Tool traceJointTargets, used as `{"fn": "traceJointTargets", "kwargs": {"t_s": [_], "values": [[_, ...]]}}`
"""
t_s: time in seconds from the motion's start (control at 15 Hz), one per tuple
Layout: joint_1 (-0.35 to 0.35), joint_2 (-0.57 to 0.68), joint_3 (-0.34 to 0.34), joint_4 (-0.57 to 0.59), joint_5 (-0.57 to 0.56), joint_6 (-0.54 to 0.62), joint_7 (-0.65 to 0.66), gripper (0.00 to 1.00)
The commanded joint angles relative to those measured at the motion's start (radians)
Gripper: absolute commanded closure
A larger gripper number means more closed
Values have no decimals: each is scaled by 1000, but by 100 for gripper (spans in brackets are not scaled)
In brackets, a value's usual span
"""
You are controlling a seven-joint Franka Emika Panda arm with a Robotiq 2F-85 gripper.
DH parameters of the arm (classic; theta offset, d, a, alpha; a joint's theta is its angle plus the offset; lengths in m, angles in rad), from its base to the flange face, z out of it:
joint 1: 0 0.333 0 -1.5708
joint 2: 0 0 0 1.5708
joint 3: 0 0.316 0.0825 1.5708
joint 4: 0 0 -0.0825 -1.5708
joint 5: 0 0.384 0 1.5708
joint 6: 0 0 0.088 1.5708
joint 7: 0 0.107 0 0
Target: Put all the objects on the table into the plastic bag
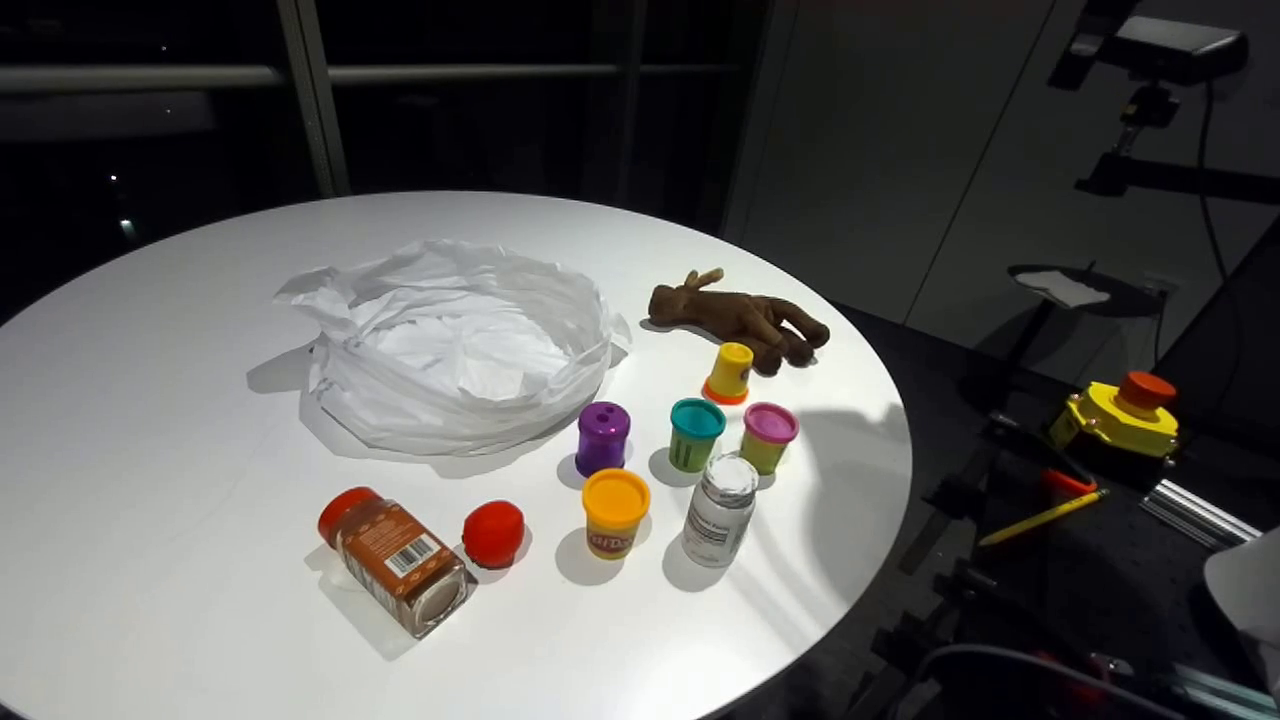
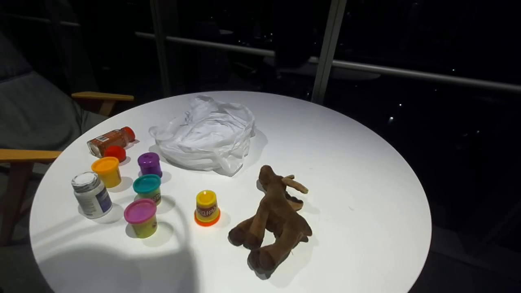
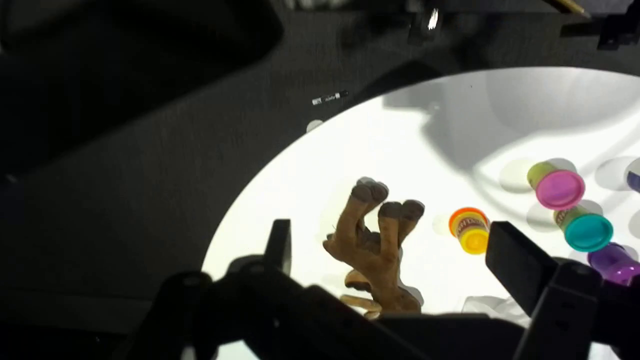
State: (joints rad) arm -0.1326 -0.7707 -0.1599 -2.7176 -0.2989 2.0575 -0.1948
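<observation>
On the round white table [image 1: 200, 500] a white plastic bag [image 1: 460, 400] sits with its mouth spread upward. A brown plush toy [image 2: 281, 215] lies on its side. Around the near side stand a purple jar [image 1: 602, 440], an orange-capped jar [image 1: 615, 512], a teal-capped jar [image 1: 695, 435], a pink-capped jar [image 1: 768, 437], an upturned yellow jar [image 1: 731, 372] and a grey-white bottle [image 1: 718, 512]. A red ball [image 1: 493, 533] rests beside a toppled orange-brown container [image 1: 400, 560]. In the wrist view my gripper [image 3: 390, 224] hovers over the plush toy, jaws wide, holding nothing; only the second exterior view leaves it out.
A chair [image 2: 32, 106] with wooden arms stands beside the table. Past the table's edge are a yellow box with a red button [image 1: 1120, 415] and a pencil [image 1: 1040, 518]. A marker [image 3: 330, 97] lies on the floor. The arm's shadow falls across the tabletop.
</observation>
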Motion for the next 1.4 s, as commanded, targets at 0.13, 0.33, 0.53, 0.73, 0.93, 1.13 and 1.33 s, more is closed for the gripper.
{"fn": "traceJointTargets", "kwargs": {"t_s": [0.13, 0.33, 0.53, 0.73, 0.93, 1.13, 1.33], "values": [[69, 298, 69, 38, 21, 356, 92, 0], [117, 460, 80, 53, 100, 430, 71, 0], [173, 583, 93, 81, 241, 427, 57, 0], [216, 678, 101, 127, 416, 413, -5, 0], [212, 771, 137, 173, 448, 466, 27, 0], [202, 880, 161, 207, 333, 574, 118, 0], [195, 866, 166, 180, 332, 558, 108, 0]]}}
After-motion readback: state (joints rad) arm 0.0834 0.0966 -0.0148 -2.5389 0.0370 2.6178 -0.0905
